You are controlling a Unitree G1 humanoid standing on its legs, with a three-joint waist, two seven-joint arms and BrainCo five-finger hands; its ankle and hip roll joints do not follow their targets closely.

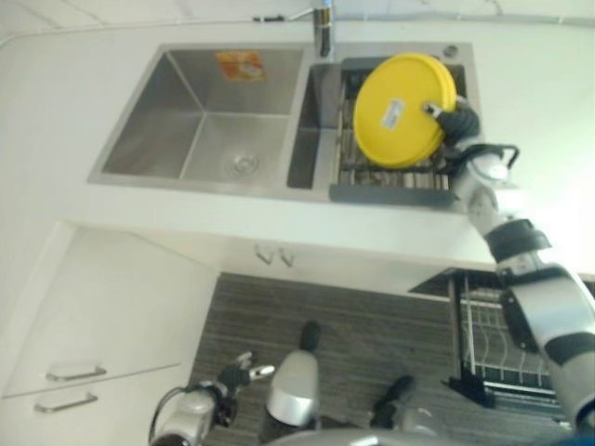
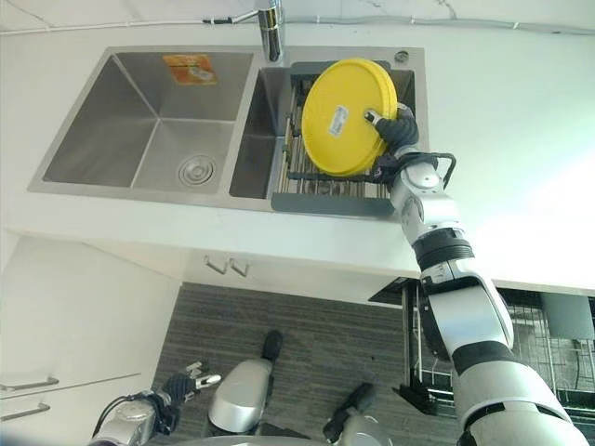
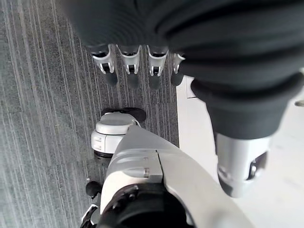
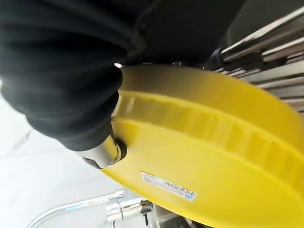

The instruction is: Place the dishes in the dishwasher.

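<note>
A round yellow plate (image 1: 400, 110) with a white sticker on its underside is held tilted above the wire rack (image 1: 390, 172) in the right basin of the sink. My right hand (image 1: 456, 119) is shut on the plate's right rim, thumb pressed on the underside; the plate (image 4: 209, 156) and the thumb (image 4: 102, 154) appear close up in the right wrist view. The dishwasher's pulled-out wire basket (image 1: 493, 344) stands below the counter at the lower right. My left hand (image 1: 232, 376) hangs low over the floor, its fingers (image 3: 130, 64) straight and holding nothing.
The left sink basin (image 1: 204, 121) holds nothing but its drain and an orange sticker. A tap (image 1: 323, 28) stands behind the basins. White counter (image 1: 548, 139) lies to the right, white cabinet drawers (image 1: 93, 325) at the lower left, grey striped floor (image 1: 372, 325) below.
</note>
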